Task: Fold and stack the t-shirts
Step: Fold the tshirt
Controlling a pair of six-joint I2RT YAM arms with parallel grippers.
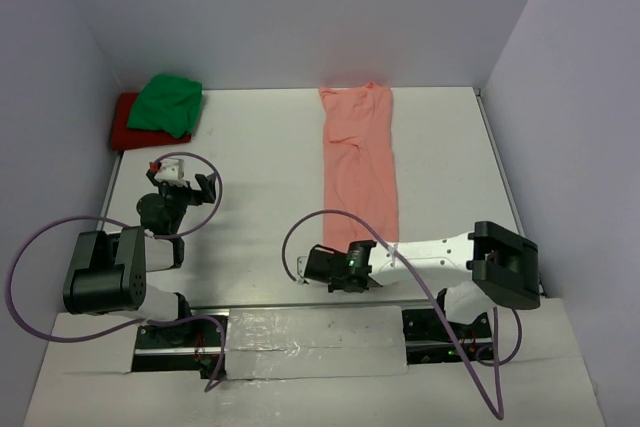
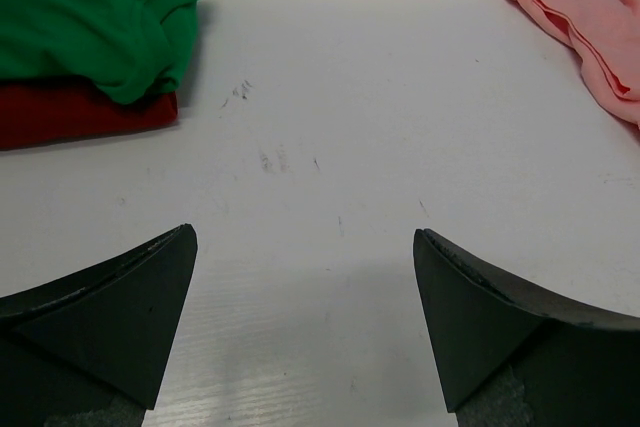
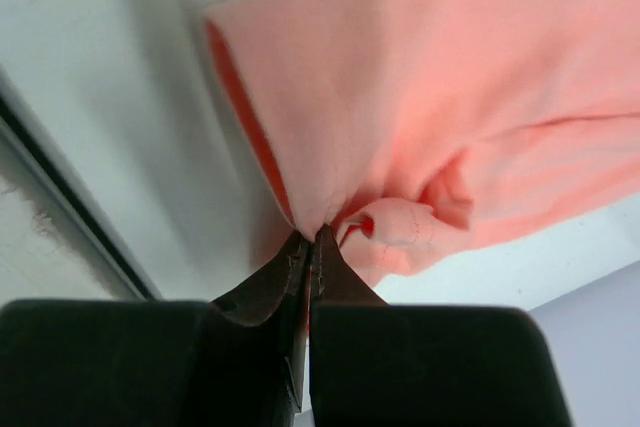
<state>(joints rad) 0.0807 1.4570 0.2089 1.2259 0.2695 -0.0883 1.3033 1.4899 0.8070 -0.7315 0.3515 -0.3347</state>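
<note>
Where the smooth white table (image 1: 260,167) meets the back wall, I count three soft cotton shirts. One salmon-pink t-shirt (image 1: 360,162) lies in a long narrow strip, my right gripper (image 3: 310,235) pinched tight on its near hem. A crumpled green t-shirt (image 1: 168,105) sits atop the flat red t-shirt (image 1: 125,129) in the far-left corner. My left gripper (image 2: 304,230) gapes wide, holding nothing.

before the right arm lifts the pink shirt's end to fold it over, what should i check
1. The right fingers shut on the near end of the salmon-pink cotton t-shirt: ok
2. Every layer caught in that pinch: cannot tell
3. Shirt lying as one long strip on the white table: ok
4. The left fingers open, empty: ok
5. The bright green cotton t-shirt atop red cotton t-shirt, away from the strip: ok
</note>
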